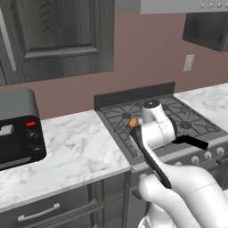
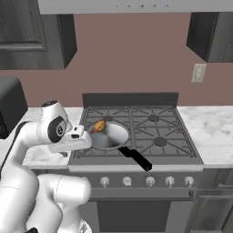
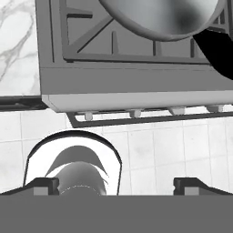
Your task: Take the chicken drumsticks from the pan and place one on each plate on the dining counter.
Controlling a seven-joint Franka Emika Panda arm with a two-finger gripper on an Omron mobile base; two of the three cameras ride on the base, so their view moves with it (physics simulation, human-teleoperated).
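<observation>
Seemingly light, stiff and a little greasy, the golden-tan drumstick [image 2: 98, 125] lies at the left inner edge of the pan [image 2: 110, 136] on the stove [image 2: 154, 129]; best pinched across its thick middle; the tool [image 2: 78, 136], fingers spread, hovers beside the pan's left rim.

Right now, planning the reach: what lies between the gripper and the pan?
In the hand view, bare stove grate and the stove's front edge separate the open gripper from the pan; nothing else intervenes.

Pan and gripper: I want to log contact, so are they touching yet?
Apart. In the hand view the open gripper hangs over the floor in front of the stove, with the pan far ahead on the grates.
</observation>
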